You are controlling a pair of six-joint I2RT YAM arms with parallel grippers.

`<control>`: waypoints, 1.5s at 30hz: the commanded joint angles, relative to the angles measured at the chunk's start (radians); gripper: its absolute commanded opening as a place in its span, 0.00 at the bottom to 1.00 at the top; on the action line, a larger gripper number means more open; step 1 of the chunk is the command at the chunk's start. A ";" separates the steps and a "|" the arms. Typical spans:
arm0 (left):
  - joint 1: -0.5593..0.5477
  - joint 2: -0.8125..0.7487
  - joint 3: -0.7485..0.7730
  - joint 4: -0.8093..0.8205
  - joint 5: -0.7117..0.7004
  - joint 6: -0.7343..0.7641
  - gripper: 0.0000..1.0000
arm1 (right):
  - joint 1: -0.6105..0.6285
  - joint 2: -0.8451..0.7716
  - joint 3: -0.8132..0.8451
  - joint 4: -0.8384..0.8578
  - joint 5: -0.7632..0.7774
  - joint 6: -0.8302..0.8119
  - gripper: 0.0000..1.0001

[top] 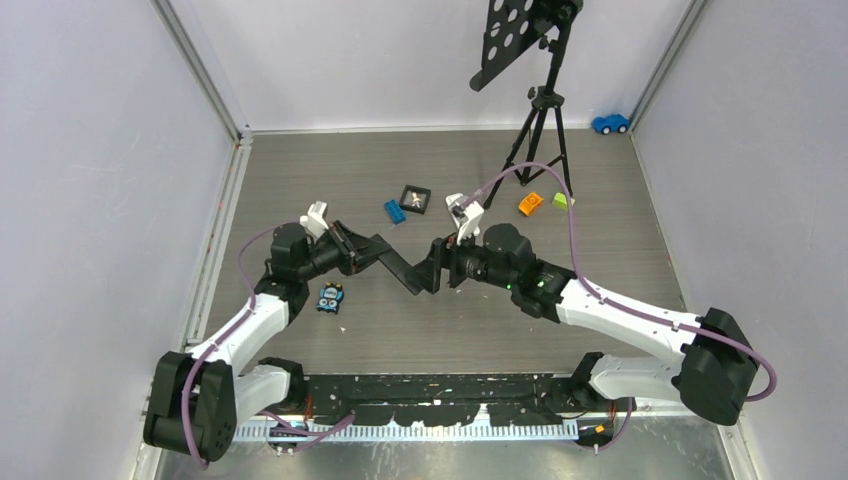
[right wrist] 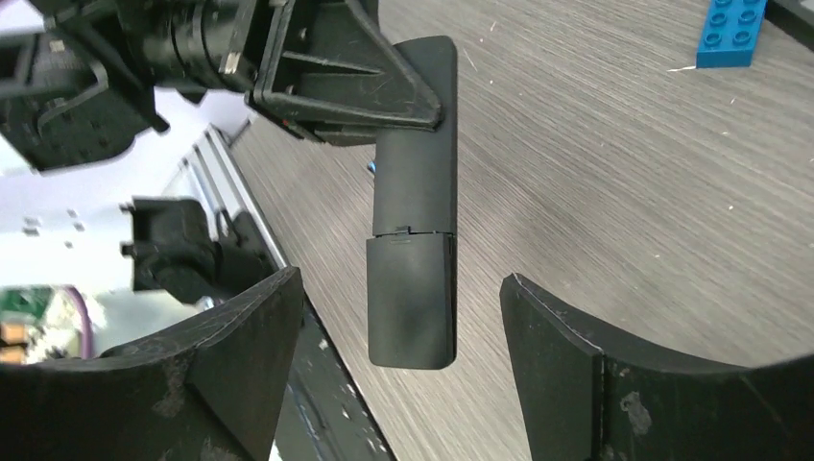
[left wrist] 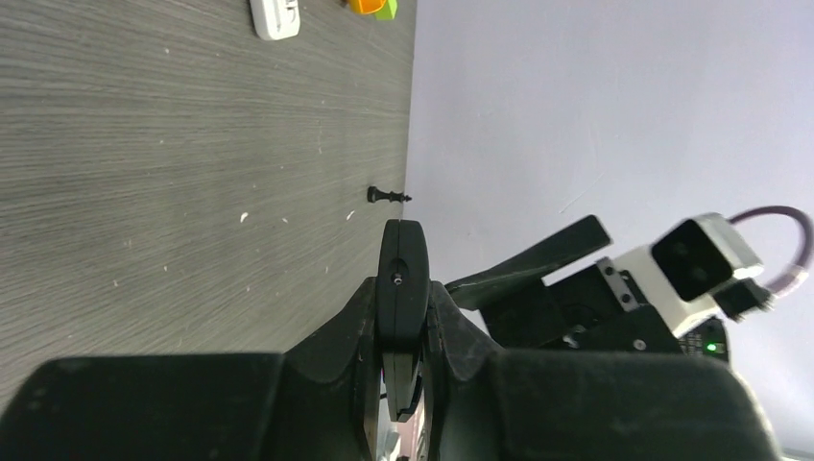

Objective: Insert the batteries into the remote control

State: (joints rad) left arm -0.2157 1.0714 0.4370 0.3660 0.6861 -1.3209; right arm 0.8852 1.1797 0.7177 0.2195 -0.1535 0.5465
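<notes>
The remote control [top: 405, 270] is a slim black bar held above the table, with my left gripper [top: 385, 252] shut on its upper half. In the left wrist view the remote [left wrist: 401, 259] stands edge-on between the left gripper's [left wrist: 403, 293] pads. My right gripper [right wrist: 398, 283] is open, its fingers either side of the remote's [right wrist: 413, 192] lower end without touching it. The back cover [right wrist: 411, 303] sits slightly proud below a seam. A small blue-and-dark cluster, apparently a toy [top: 330, 298], lies on the table below the left wrist.
A blue brick [top: 394, 211], a black square frame [top: 415, 198], an orange block [top: 530, 204] and a green block [top: 562, 200] lie further back. A tripod [top: 540, 130] stands at the back right, near a blue toy car [top: 610, 124]. Grey walls enclose the table.
</notes>
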 commanded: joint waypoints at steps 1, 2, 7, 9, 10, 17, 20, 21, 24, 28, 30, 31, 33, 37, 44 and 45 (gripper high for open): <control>-0.002 -0.005 0.019 -0.025 0.041 0.049 0.00 | 0.000 0.003 0.085 -0.211 -0.089 -0.251 0.80; -0.002 -0.006 0.019 -0.029 0.041 0.053 0.00 | 0.002 0.009 0.088 -0.210 -0.096 -0.259 0.80; -0.002 -0.011 0.022 -0.039 0.039 0.057 0.00 | 0.028 0.044 0.131 -0.256 -0.104 -0.308 0.79; -0.002 -0.012 0.025 -0.040 0.043 0.058 0.00 | 0.042 0.066 0.154 -0.283 -0.096 -0.330 0.79; -0.003 -0.011 0.026 -0.041 0.043 0.059 0.00 | 0.048 0.075 0.164 -0.295 -0.087 -0.338 0.79; -0.003 -0.017 0.029 -0.049 0.050 0.070 0.00 | 0.080 0.119 0.204 -0.307 -0.068 -0.370 0.79; -0.003 -0.021 0.029 -0.053 0.053 0.073 0.00 | 0.094 0.136 0.217 -0.309 -0.045 -0.374 0.77; -0.003 -0.021 0.029 -0.056 0.053 0.075 0.00 | 0.096 0.141 0.220 -0.306 -0.039 -0.373 0.76; -0.002 -0.026 0.028 -0.060 0.055 0.075 0.00 | 0.098 0.153 0.226 -0.303 -0.028 -0.366 0.70; -0.002 -0.033 0.029 -0.066 0.055 0.080 0.00 | 0.098 0.154 0.235 -0.310 -0.010 -0.349 0.53; -0.002 -0.035 0.029 -0.068 0.055 0.082 0.00 | 0.099 0.150 0.239 -0.317 -0.003 -0.341 0.46; -0.002 -0.034 0.028 -0.068 0.055 0.085 0.00 | 0.098 0.148 0.239 -0.319 0.003 -0.335 0.43; -0.003 -0.035 0.027 -0.068 0.057 0.091 0.00 | 0.099 0.141 0.243 -0.327 0.005 -0.325 0.40; -0.002 -0.042 0.018 -0.040 0.060 0.114 0.00 | 0.098 0.135 0.265 -0.370 -0.022 -0.319 0.38; -0.003 -0.069 0.030 -0.040 0.090 0.188 0.00 | 0.098 0.161 0.326 -0.513 -0.066 -0.337 0.38; -0.003 -0.074 0.033 -0.048 0.090 0.200 0.00 | 0.098 0.166 0.332 -0.529 -0.070 -0.344 0.38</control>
State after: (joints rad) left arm -0.2169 1.0252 0.4374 0.3019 0.7361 -1.2175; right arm 0.9798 1.3396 0.9829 -0.2417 -0.1898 0.2230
